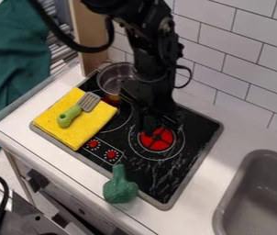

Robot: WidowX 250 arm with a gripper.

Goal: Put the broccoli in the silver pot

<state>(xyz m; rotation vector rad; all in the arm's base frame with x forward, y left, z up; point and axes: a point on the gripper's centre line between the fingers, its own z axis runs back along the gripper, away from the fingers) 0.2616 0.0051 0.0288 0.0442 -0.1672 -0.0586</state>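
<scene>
Green broc (120,189) at frt stove rim (163,206)

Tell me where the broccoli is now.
In the camera view, the broccoli sits at lower centre, at the front edge of the stove, below the red knobs.

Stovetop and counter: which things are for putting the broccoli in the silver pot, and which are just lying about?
For the job:
broccoli, at the stove's front edge
silver pot, at the stove's far side
gripper, over the stove

Just lying about:
yellow cloth, on the stove
green-handled spatula, on the yellow cloth
dark green cloth, off to the left
</scene>
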